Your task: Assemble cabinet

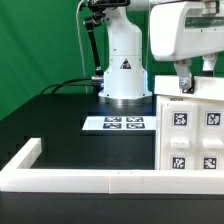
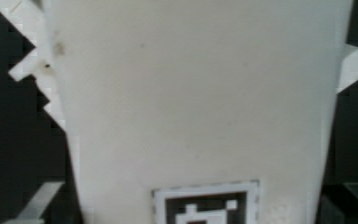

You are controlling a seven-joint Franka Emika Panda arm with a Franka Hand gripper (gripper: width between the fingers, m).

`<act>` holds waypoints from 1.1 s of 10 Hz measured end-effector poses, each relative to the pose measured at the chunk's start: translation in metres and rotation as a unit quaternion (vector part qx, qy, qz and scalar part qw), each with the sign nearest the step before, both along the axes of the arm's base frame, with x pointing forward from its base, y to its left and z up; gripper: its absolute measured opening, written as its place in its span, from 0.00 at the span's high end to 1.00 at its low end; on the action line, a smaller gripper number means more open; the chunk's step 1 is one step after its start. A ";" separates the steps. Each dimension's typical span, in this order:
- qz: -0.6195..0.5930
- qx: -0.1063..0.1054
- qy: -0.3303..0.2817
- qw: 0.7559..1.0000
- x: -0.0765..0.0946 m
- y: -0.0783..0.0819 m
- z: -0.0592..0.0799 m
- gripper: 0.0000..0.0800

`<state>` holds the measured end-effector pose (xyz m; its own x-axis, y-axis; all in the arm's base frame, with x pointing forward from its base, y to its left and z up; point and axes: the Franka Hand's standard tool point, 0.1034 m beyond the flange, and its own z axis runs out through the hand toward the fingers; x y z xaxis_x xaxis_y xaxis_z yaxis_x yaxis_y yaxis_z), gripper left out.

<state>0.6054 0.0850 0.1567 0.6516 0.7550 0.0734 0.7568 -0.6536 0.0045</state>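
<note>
The white cabinet box [image 1: 190, 135] stands at the exterior view's right, with several black-and-white tags on its near face. My gripper [image 1: 185, 84] hangs straight down over its top edge. In the wrist view a white cabinet part [image 2: 194, 100] fills the picture, with one tag [image 2: 211, 206] low on it. My gripper [image 2: 201, 205] straddles this part, with grey fingertips [image 2: 37, 202] showing at either side. The jaws are closed on it. No other loose cabinet parts are in view.
The marker board [image 1: 115, 123] lies flat in front of the robot base [image 1: 124, 70]. A low white L-shaped border wall [image 1: 90, 181] runs along the table's front and up the exterior view's left side. The table is black, backed by a green curtain.
</note>
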 end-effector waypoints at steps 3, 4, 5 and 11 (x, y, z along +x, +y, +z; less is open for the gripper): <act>-0.036 0.002 0.002 0.999 0.000 -0.001 0.000 0.30; -0.079 0.004 0.004 0.997 0.000 -0.001 0.000 0.30; -0.120 0.006 0.006 0.993 0.000 -0.001 0.000 0.30; -0.420 0.032 0.012 0.907 0.003 -0.003 -0.001 0.30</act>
